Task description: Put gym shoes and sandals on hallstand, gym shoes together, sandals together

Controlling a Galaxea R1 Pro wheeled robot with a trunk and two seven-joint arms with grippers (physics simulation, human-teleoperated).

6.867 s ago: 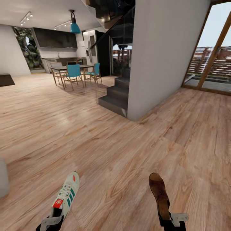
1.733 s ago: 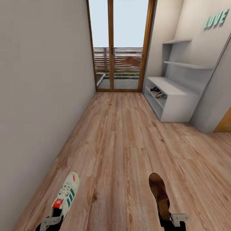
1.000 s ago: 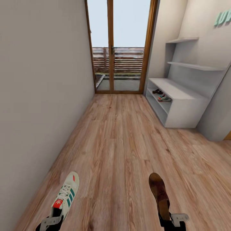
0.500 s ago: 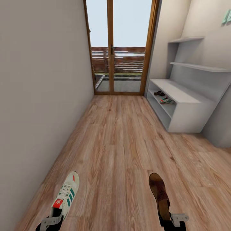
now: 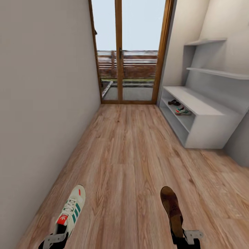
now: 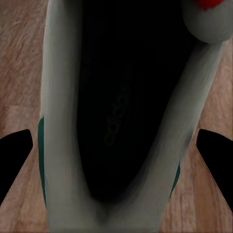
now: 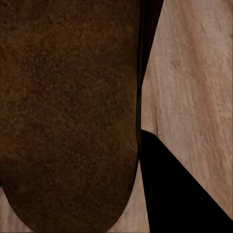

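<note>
**Two shoes carried toward the rack**

While the robot faces down the corridor, a white gym shoe (image 5: 71, 209) is held by the left gripper (image 5: 55, 238) at the low left of the head view. In the left wrist view the dark inside of the shoe (image 6: 121, 111) is seen between the two black fingers (image 6: 14, 150), which are closed on its sides. A brown sandal (image 5: 172, 207) is held out in front by the right gripper (image 5: 185, 238), with the fingers shut on its back end. Both are kept up above the wood floor (image 5: 131, 155).

Farther off on the right stands the grey hallstand (image 5: 207, 121). On the open shelf under its bench top another sandal (image 5: 174, 102) and another gym shoe (image 5: 182, 111) are already set, just beside each other.

It is judged that a shoe could slip out if the base is turned fast, since each is gripped only at one end. The pairs could also be mixed up if each shoe is not put down next to its match
</note>
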